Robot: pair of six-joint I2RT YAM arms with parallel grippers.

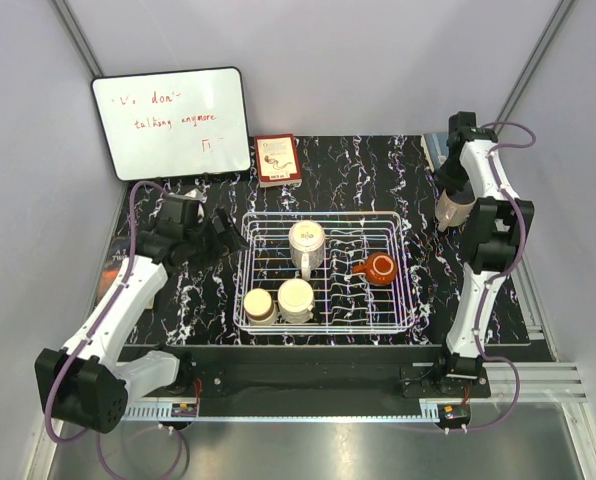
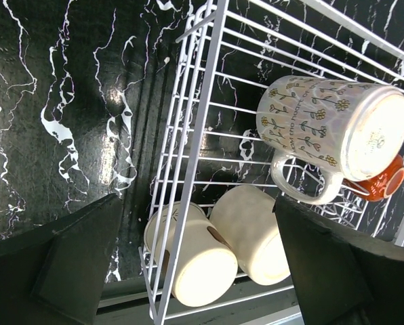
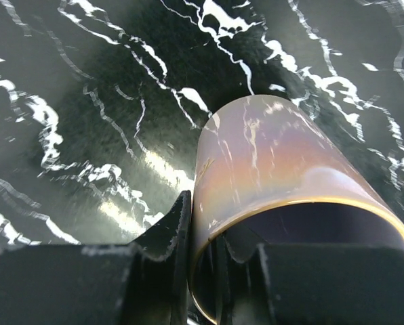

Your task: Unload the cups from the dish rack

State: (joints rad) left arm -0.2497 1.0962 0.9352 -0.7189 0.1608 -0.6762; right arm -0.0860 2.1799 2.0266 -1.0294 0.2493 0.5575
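While the right hand (image 3: 209, 233) pinches the rim of the pinkish cup (image 3: 270, 156), one finger inside, mouth up over the counter (image 1: 348, 165) well right of the dish rack (image 1: 246, 270), the left hand (image 1: 223, 232) hovers wide open and empty at the rack's left wall. Four cups sit inside. The two pale cups (image 2: 215, 257), bases up, stand just beyond that wall, nearest the left hand, which likely takes them next.
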